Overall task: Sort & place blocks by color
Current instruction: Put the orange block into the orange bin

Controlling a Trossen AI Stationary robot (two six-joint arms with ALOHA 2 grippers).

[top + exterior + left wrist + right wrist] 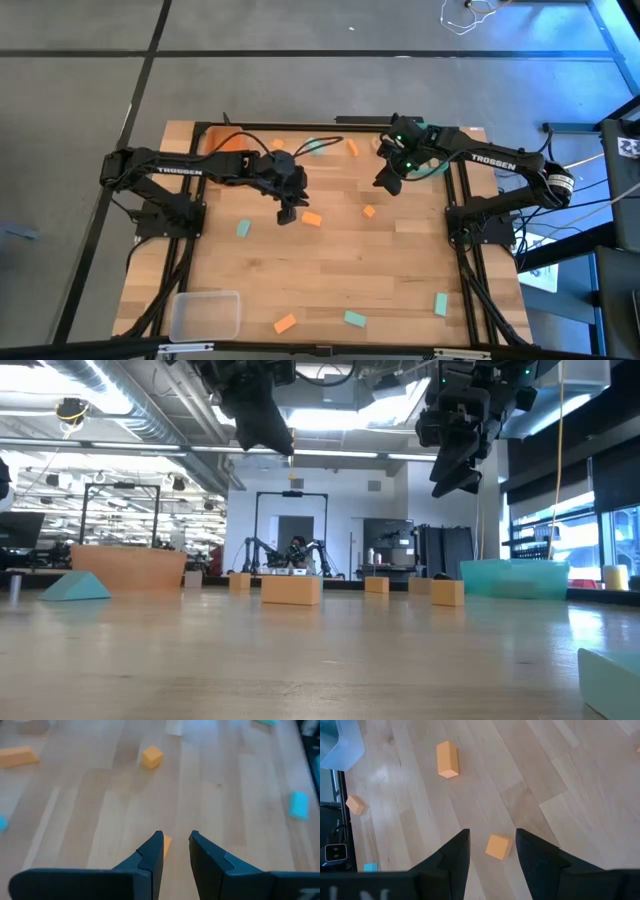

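Observation:
Small orange and teal blocks lie scattered flat on the wooden table (330, 270). My left gripper (176, 836) hangs above the table's middle (288, 210), open by a narrow gap with mostly bare wood showing between its fingers. An orange block (312, 218) lies just beyond it, a sliver (166, 845) peeking past one finger. My right gripper (492, 832) is open, high over the table (386, 182). An orange cube (498, 846) lies on the table below the gap between its fingers, also seen from above (369, 211).
The clear bin (205, 315) stands at the near left corner. The orange bin (130, 570) is at the far left and the teal bin (515, 575) at the far right. Teal blocks (243, 229) (354, 319) (440, 304) and an orange one (285, 323) lie toward the near side.

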